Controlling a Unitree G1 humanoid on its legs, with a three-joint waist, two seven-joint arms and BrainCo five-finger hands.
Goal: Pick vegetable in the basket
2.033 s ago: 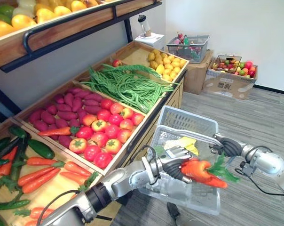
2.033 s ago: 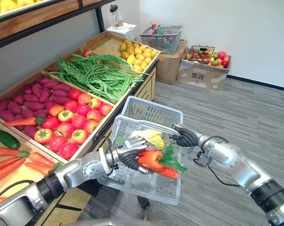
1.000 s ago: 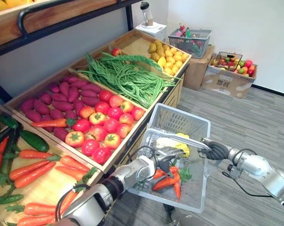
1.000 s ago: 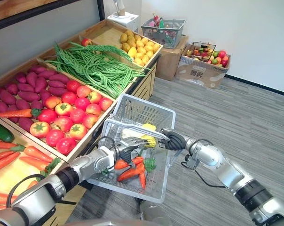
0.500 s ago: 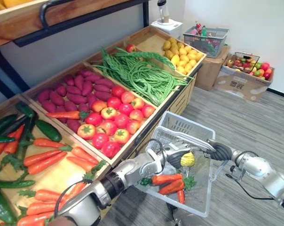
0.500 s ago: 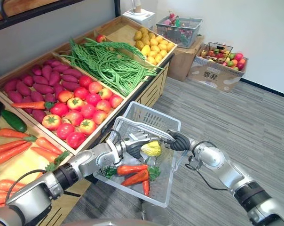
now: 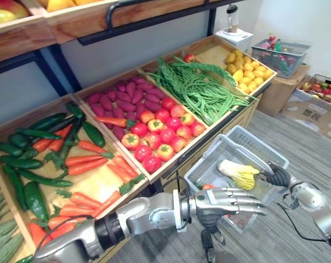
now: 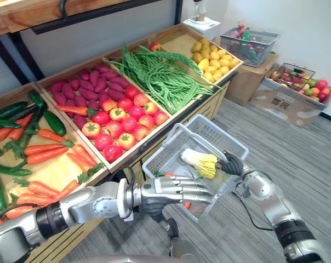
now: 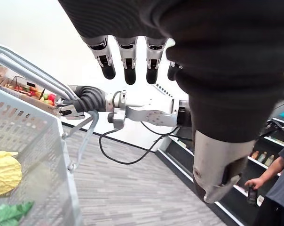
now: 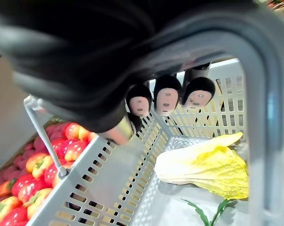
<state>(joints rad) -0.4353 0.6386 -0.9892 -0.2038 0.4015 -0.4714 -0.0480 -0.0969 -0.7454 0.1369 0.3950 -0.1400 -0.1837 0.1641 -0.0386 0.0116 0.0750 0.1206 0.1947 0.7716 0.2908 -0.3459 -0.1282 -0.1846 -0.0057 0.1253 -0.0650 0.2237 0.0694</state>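
A grey plastic basket (image 7: 252, 142) hangs beside the produce stand, with my right hand (image 7: 277, 176) shut on its metal handle (image 10: 255, 141). In it lies a yellow-white leafy cabbage (image 7: 237, 171), and a bit of orange carrot (image 7: 207, 187) shows at its near side. My left hand (image 7: 226, 200) hovers flat over the basket's near edge, open and holding nothing. It hides only the near part of the basket's floor. The left wrist view has its straight fingers (image 9: 128, 61) to the right of the basket wall (image 9: 24, 141).
The stand's crates hold carrots and cucumbers (image 7: 72, 164), tomatoes (image 7: 160, 134), sweet potatoes (image 7: 121, 98), green beans (image 7: 204, 90) and yellow fruit (image 7: 242, 66). Cardboard boxes (image 7: 313, 112) and a second basket (image 7: 280, 57) stand far right. A person (image 9: 273, 188) stands off to the side.
My left hand has let the carrots go into the basket and lifted out, now flat above its near edge. The camera has swung toward the stand. The right hand keeps the handle.
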